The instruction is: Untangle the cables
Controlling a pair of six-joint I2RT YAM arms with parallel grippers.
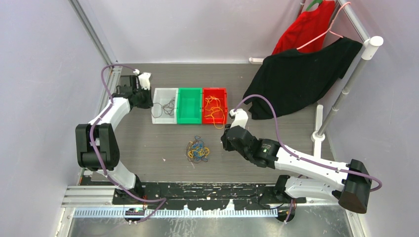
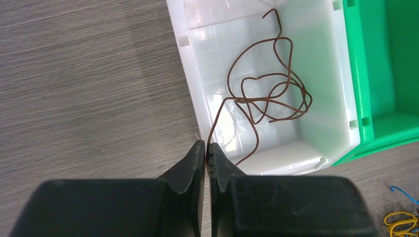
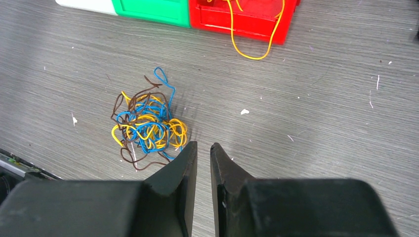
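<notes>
A tangle of blue, orange-yellow and brown cables [image 1: 197, 149] lies on the table in front of three bins; it also shows in the right wrist view [image 3: 147, 123]. A loose brown cable [image 2: 269, 94] lies coiled in the white bin [image 2: 296, 153]. My left gripper [image 2: 206, 144] is shut on the near end of it, at the bin's near left rim [image 1: 149, 102]. An orange cable [image 3: 252, 52] lies in the red bin [image 3: 257, 29] and hangs over its front. My right gripper [image 3: 203, 145] is above the table just right of the tangle, jaws nearly together and empty.
The white bin [image 1: 157, 118], the green bin [image 1: 189, 106] and the red bin [image 1: 205, 120] stand side by side at mid table. A black garment [image 1: 296, 79] and a red one [image 1: 306, 27] hang from a rack [image 1: 346, 84] at the back right.
</notes>
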